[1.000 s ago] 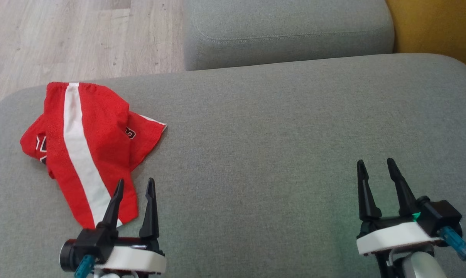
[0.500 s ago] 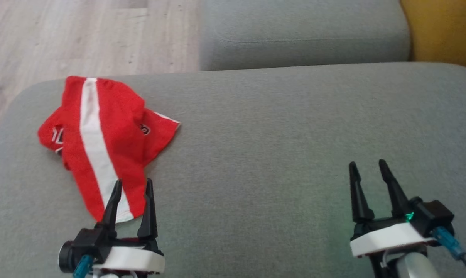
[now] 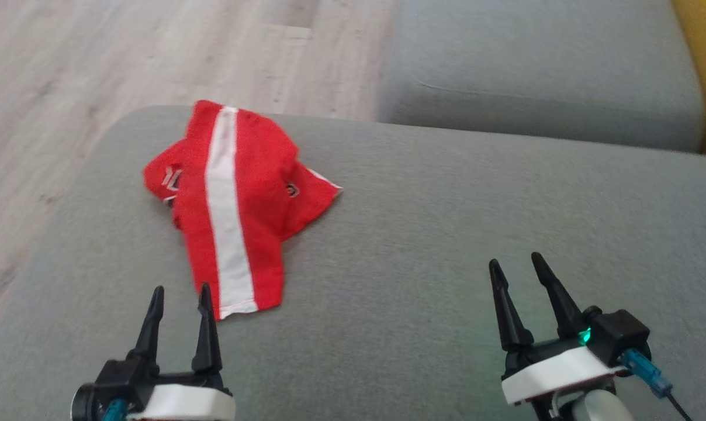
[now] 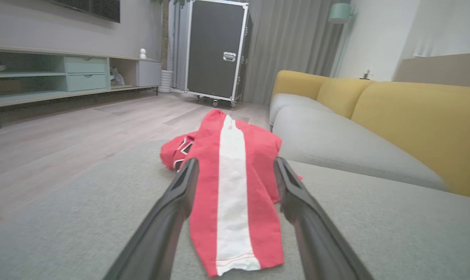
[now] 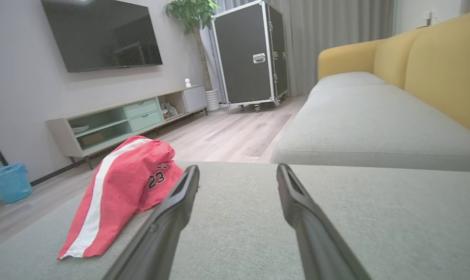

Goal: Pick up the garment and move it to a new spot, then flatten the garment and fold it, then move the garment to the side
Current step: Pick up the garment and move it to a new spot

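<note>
The garment point(image 3: 236, 199) is a crumpled red pair of shorts with a broad white stripe, lying on the left part of the grey seat point(image 3: 423, 234). In the left wrist view the garment point(image 4: 231, 182) lies straight ahead; in the right wrist view the garment point(image 5: 122, 190) sits off to the left, showing the number 23. My left gripper point(image 3: 180, 295) hovers open just short of the garment's near hem, nothing between its fingers. My right gripper point(image 3: 516, 266) stands open over bare cushion, well to the right of the garment.
A second grey cushion point(image 3: 534, 64) lies beyond the seat, with a yellow backrest point(image 4: 418, 116) at the right. Wooden floor point(image 3: 96, 64) drops off past the seat's left and far edges. A TV cabinet point(image 5: 130, 116) and a black flight case point(image 4: 215, 50) stand across the room.
The camera has swung left, so the whole picture slid right. Relative to the garment, my left gripper has drawn back off its hem. Both grippers stay open.
</note>
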Available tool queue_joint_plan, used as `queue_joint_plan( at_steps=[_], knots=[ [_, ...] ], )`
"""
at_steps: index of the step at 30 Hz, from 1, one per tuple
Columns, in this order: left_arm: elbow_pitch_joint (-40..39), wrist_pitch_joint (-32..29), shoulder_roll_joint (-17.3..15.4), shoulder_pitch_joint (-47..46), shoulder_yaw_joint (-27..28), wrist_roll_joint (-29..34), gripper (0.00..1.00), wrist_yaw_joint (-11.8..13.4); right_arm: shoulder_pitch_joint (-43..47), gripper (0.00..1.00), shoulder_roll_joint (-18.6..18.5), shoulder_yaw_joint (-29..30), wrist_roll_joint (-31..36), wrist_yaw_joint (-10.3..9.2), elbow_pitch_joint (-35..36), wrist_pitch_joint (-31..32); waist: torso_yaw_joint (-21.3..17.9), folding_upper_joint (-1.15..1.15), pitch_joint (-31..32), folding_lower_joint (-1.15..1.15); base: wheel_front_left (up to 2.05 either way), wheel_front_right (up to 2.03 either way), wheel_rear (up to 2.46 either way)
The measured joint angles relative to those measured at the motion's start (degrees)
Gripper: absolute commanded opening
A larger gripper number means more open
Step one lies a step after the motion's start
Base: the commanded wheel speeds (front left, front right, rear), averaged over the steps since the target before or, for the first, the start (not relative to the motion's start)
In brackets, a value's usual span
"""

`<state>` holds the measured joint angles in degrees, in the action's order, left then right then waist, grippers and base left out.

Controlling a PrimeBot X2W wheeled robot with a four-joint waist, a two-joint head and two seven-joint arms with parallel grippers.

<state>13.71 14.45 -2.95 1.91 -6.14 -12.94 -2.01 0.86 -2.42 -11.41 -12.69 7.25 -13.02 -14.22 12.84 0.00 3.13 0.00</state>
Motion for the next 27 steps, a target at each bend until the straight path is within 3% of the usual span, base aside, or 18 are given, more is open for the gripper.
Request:
queue_joint_plan(
  at_steps=[15,27],
  knots=[
    [-1.0,0.0,0.0,1.1,2.5,2.4,1.00,-1.0,2.0,1.00,0.0,-2.4,-1.9,0.00,0.0,0.0,9.4,0.00,1.8,0.00,0.00,0.00,0.00],
    [-0.9,0.0,-0.1,1.1,4.0,4.8,1.00,-2.1,2.0,1.00,0.0,-3.5,-2.6,0.00,0.0,0.0,9.7,0.00,1.1,0.00,0.00,0.00,0.00]
  ],
)
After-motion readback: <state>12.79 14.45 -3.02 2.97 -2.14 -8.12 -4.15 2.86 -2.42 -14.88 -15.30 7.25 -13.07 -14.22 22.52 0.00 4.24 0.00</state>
